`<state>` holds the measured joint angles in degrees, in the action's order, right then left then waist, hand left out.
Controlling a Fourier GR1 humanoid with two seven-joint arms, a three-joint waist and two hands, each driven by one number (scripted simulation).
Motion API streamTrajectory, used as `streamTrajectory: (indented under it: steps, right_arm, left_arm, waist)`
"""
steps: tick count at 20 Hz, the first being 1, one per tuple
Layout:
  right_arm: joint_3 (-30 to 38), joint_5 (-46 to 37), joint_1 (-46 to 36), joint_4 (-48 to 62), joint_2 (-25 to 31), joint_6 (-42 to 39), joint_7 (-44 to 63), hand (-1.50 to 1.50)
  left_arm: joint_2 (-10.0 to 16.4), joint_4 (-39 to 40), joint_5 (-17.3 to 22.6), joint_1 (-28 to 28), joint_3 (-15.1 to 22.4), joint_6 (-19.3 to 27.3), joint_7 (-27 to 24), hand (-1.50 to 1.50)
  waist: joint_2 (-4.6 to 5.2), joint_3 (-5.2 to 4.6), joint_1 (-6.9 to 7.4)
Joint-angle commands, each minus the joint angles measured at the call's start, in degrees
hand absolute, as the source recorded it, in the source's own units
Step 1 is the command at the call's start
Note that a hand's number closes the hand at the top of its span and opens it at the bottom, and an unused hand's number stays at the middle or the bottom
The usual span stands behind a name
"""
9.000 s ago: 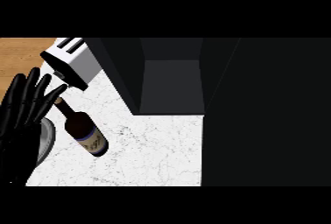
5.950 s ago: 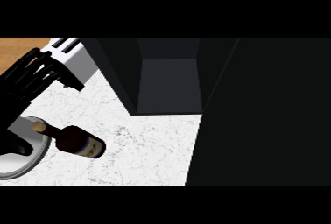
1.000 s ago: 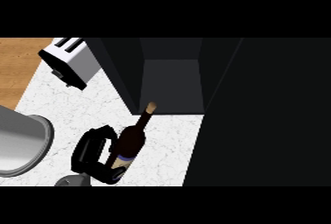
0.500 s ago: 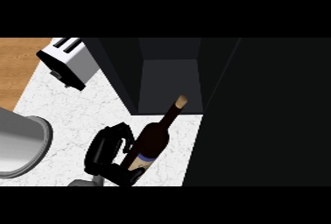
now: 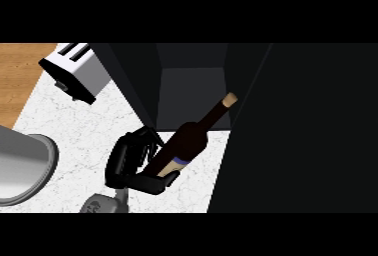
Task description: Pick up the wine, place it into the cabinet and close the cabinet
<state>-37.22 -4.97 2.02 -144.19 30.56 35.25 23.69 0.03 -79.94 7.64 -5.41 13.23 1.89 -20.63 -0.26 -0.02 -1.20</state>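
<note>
A: Nearest the lower edge, which hand is working?

B: The left hand (image 5: pixel 133 165), rising off a grey forearm (image 5: pixel 103 202) over the white counter (image 5: pixel 74 130). The right hand is not showing anywhere.

A: Fingers?

B: They are curling round the lower body of the wine bottle (image 5: pixel 188 145), with the thumb wrapping under its base. The hand is carrying it; the bottle is not resting on the counter.

A: Which way is the bottle lying from the fingers?

B: It is sitting on their right side. Its long axis is running from the base in the palm up and to the right, neck leading and tilting away from the robot.

A: And beyond that?

B: The pale neck tip is overlapping the right edge of the cabinet (image 5: pixel 192 95) opening. The body is hanging at the mouth, not inside yet. Judgement: the next push is calling for travel along that axis, with the neck drifting slightly left to clear the dark panel (image 5: pixel 310 130) on the right. I cannot tell whether that panel is the door.

A: Farthest thing?

B: A toaster (image 5: pixel 74 72), well apart at upper left.
</note>
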Motion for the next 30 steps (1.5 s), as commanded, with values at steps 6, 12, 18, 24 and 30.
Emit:
streamTrajectory:
  steps: [6,12,18,24,30]
  right_arm:
    - [-0.48,0.24,7.61,-13.28,3.04,-1.2,-1.15,-1.5]
    - [-2.31,-1.39,3.6,-9.54,-0.22,0.11,1.31,-1.5]
    - [-0.34,2.19,5.06,-9.13,0.52,-1.11,-0.79,-1.5]
    - [-0.73,1.39,4.69,-8.53,0.65,-0.81,-2.01,-1.5]
    - [-2.16,2.97,6.81,-7.81,0.89,-1.96,-6.45,-1.5]
  left_arm:
    - [0.26,9.53,-1.44,-10.39,-1.82,4.28,0.01,1.5]
    - [1.66,18.11,-0.56,-19.97,-5.49,3.77,0.06,1.5]
    - [0.0,24.67,1.4,-24.36,-1.26,8.06,-0.59,1.5]
    - [0.03,26.29,4.45,-26.93,0.41,8.81,-0.14,1.5]
    - [0.06,28.59,6.47,-30.46,0.77,13.46,1.03,1.5]
  waist:
    - [0.08,0.04,-0.4]
    - [0.27,-0.06,-0.17]
    - [0.36,-0.02,-0.59]
    - [0.42,-0.08,-1.24]
    - [0.62,-0.03,-3.51]
